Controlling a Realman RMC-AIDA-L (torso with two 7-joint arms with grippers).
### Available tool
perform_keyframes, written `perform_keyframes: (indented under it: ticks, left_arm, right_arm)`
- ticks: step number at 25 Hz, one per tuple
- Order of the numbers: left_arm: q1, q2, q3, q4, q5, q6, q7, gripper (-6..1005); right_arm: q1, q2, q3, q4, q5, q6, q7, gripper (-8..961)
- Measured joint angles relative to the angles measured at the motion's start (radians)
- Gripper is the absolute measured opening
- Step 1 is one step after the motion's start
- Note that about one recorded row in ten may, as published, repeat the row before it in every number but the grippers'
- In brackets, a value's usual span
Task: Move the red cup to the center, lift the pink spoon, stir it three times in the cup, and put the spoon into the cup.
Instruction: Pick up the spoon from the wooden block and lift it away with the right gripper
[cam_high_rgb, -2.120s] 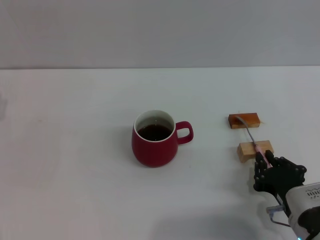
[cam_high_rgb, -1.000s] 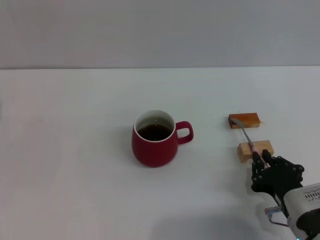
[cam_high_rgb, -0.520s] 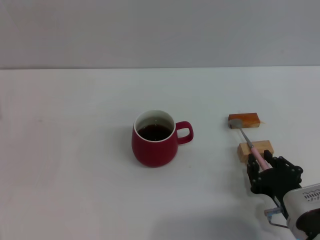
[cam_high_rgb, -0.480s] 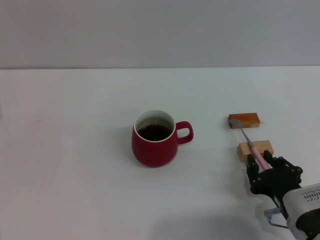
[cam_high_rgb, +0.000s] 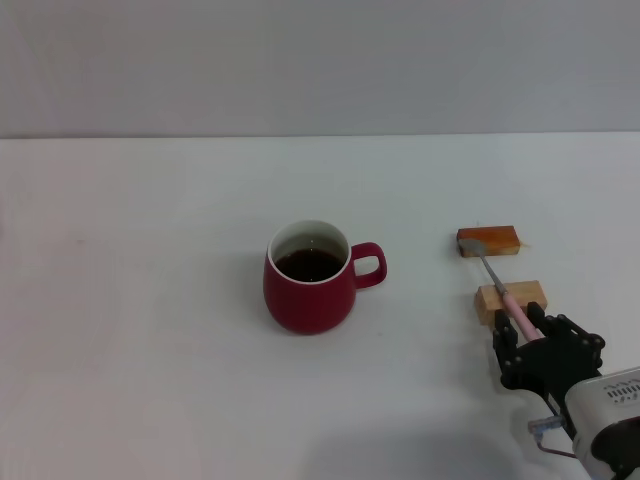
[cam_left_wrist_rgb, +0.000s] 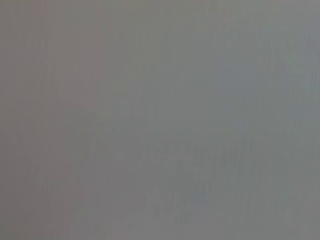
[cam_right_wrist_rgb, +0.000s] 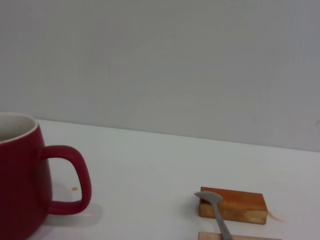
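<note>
The red cup (cam_high_rgb: 311, 278) is seen upright just below the middle of the head view on the white table (cam_high_rgb: 150, 300), dark liquid inside and its handle turned toward the frame's right. At lower right, the pink spoon (cam_high_rgb: 498, 284) has its handle end in the part-open right gripper (cam_high_rgb: 527, 328), its grey bowl at the darker wooden block (cam_high_rgb: 489, 241) and its neck crossing the lighter wooden block (cam_high_rgb: 511, 299). The left gripper is shown in no view.

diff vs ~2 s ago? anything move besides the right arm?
The right gripper, now part open around the pink spoon handle, shifted only slightly. The spoon rolled, bowl shifting over the darker wooden block. Red cup and lighter wooden block unchanged. Left arm not visible.
</note>
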Motion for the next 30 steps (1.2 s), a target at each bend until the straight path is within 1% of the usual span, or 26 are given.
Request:
perform_keyframes:
  ticks: [15,30]
  left_arm:
    - [0.002,0.000,0.000,0.000,0.001,0.007,0.002,575]
    - [0.002,-0.001,0.004,0.000,-0.002,0.008,0.001,576]
  right_arm:
    - [-0.002,0.008,0.003,-0.017,0.002,0.002,0.001,344]
    - [-0.002,0.008,0.003,-0.012,0.002,0.002,0.001,335]
